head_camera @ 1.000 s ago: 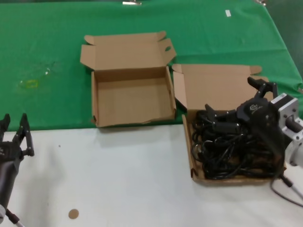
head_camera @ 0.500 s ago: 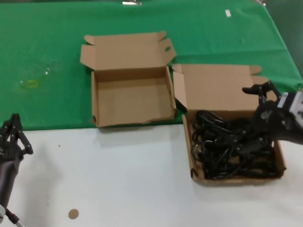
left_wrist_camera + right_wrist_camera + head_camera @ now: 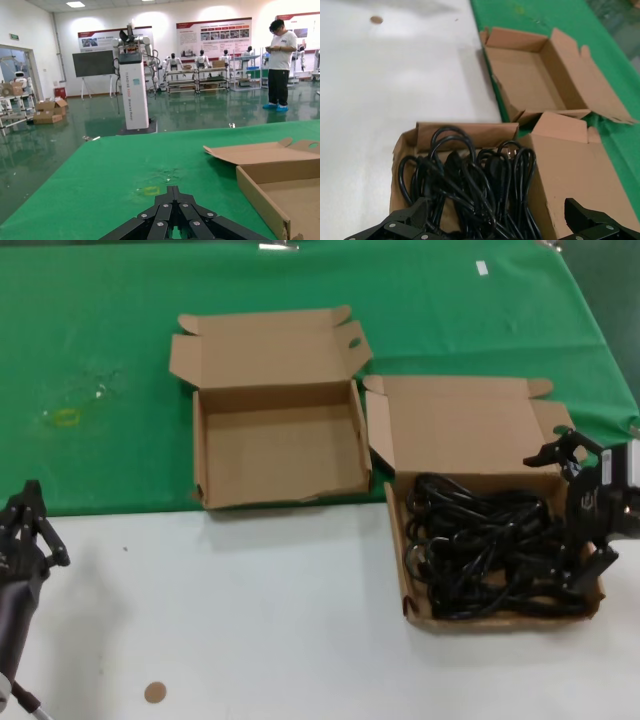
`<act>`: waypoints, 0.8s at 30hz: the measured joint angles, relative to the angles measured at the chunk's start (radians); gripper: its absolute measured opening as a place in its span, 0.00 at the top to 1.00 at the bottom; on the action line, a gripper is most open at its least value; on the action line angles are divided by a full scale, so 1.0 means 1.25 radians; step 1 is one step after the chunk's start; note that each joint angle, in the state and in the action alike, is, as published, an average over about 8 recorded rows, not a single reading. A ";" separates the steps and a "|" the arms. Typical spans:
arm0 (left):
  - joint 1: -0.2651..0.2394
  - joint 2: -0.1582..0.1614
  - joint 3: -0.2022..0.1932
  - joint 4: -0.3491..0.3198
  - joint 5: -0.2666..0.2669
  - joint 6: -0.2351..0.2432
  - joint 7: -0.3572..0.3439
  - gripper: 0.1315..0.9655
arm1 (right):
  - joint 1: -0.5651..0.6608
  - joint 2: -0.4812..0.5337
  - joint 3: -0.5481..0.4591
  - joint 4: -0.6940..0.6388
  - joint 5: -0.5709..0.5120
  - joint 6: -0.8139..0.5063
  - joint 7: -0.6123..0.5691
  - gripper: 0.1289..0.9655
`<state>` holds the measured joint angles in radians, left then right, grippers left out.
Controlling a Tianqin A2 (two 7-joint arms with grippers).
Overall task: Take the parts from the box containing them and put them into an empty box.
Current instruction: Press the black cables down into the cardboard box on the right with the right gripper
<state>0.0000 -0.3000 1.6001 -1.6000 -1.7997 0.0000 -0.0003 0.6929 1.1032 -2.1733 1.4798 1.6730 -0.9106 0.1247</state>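
At the table's near left edge, the left gripper (image 3: 22, 525) rests low over the white surface with its fingers pressed together, well apart from both boxes. Further right, on the green cloth, sits the empty box (image 3: 205, 455) with its lid folded back. Just beside it, the box containing the power cords (image 3: 485, 545) lies heaped with them. Above this box's right edge hangs the right gripper (image 3: 582, 510), fingers spread wide and holding nothing.

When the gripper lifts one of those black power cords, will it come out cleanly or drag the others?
The black coiled power cords look floppy and interlaced, so neighbours will probably drag. The open right gripper straddles the brown cardboard box's right wall, so it may nudge it.
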 joint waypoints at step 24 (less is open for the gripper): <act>0.000 0.000 0.000 0.000 0.000 0.000 0.000 0.99 | 0.132 -0.194 0.025 -0.259 -0.153 -0.221 -0.175 0.05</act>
<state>0.0000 -0.3000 1.6000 -1.6000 -1.7997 0.0000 -0.0003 0.8576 0.8602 -2.1416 1.1565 1.4812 -1.1870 -0.0940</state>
